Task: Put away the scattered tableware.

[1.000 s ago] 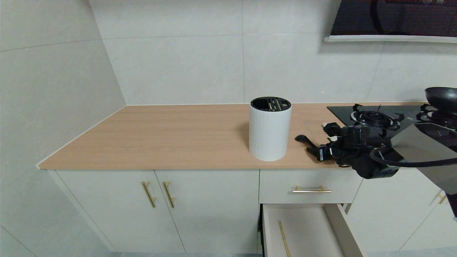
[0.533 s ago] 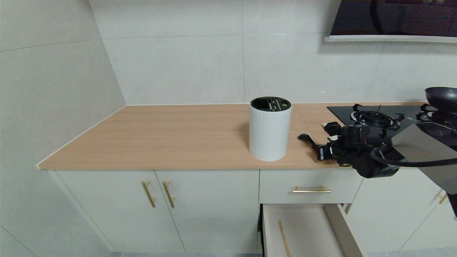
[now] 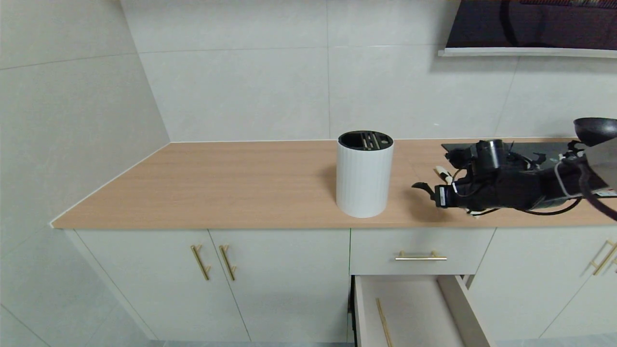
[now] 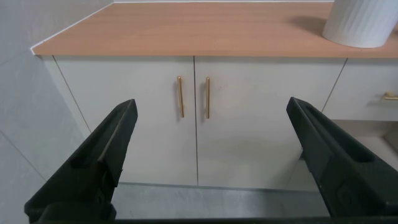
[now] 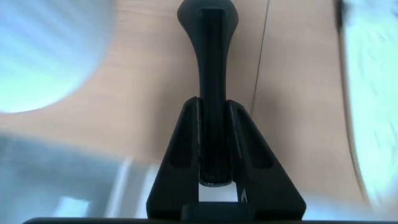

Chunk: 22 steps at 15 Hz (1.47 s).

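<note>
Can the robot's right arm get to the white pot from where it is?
Probably yes. The right gripper, shut on a black handle, is just beside the white pot on the counter, with bare wood between them. It would have to rise to reach the slotted top.

Pale tiled walls [image 3: 231,91], wooden countertop [image 3: 231,183], white cabinets [image 3: 159,284] with brass handles, gas hob [image 3: 544,147], range hood [image 3: 530,24].

Nothing legible is showing on the counter, cabinets, wall or stove. A small white label [image 3: 440,195] is sitting on the body of the right gripper [image 3: 429,191]; its print is reading as a few dark specks, too small to make out.
</note>
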Tool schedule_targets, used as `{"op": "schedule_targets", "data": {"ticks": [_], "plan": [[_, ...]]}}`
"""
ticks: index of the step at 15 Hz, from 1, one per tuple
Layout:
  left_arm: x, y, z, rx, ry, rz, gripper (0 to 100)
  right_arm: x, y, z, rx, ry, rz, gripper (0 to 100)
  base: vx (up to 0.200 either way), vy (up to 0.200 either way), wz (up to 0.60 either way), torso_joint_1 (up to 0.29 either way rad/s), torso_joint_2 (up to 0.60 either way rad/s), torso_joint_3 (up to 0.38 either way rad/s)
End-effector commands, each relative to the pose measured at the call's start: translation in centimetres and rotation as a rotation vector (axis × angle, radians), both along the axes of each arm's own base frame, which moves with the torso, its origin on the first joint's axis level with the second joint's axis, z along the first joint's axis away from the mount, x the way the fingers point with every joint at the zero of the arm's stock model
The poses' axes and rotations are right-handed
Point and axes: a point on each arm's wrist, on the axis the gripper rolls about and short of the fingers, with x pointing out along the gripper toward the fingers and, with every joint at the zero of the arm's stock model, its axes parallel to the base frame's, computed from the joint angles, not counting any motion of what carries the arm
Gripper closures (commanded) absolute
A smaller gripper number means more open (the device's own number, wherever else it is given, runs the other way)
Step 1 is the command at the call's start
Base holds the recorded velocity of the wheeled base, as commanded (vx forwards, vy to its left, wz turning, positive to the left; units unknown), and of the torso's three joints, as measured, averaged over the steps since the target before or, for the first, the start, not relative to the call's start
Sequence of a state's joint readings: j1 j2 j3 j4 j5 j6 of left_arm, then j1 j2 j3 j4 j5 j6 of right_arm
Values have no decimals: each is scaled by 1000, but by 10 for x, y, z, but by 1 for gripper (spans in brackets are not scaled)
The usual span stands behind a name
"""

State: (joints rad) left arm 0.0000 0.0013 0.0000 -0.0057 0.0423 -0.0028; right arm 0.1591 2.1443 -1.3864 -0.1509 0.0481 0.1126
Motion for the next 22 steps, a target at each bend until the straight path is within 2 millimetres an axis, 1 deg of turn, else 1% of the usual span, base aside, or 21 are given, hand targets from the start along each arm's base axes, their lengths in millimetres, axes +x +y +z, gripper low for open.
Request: {"op": "schedule_targets", "data": {"ticks": [1,2,3,4,5,6,8,10,11,12,15,18,22], "plan": [[0,0,0,0,0,1,0,-71,15,71,75,0,-33,100,0,0,0,0,0,0],[0,0,0,0,0,1,0,-98,12,82,89,14,-34,100,0,0,0,0,0,0],[0,0,0,0,0,1,0,-114,9,84,96,29,-41,100,0,0,0,0,0,0],[0,0,0,0,0,1,0,-130,5,81,94,44,-37,100,0,0,0,0,0,0],[0,0,0,0,0,1,0,-141,2,78,86,58,-37,100,0,0,0,0,0,0],[0,0,0,0,0,1,0,-145,1,76,81,64,-41,100,0,0,0,0,0,0],[0,0,0,0,0,1,0,-163,0,67,63,94,-43,100,0,0,0,0,0,0],[0,0,0,0,0,1,0,-168,0,58,53,129,-38,100,0,0,0,0,0,0],[0,0,0,0,0,1,0,-168,0,58,53,129,-38,100,0,0,0,0,0,0],[0,0,0,0,0,1,0,-168,4,52,46,150,-22,100,0,0,0,0,0,0],[0,0,0,0,0,1,0,-163,10,41,34,154,-19,100,0,0,0,0,0,0],[0,0,0,0,0,1,0,-159,10,35,21,151,-33,100,0,0,0,0,0,0],[0,0,0,0,0,1,0,-159,11,32,15,159,-29,100,0,0,0,-16,35,19]]}}
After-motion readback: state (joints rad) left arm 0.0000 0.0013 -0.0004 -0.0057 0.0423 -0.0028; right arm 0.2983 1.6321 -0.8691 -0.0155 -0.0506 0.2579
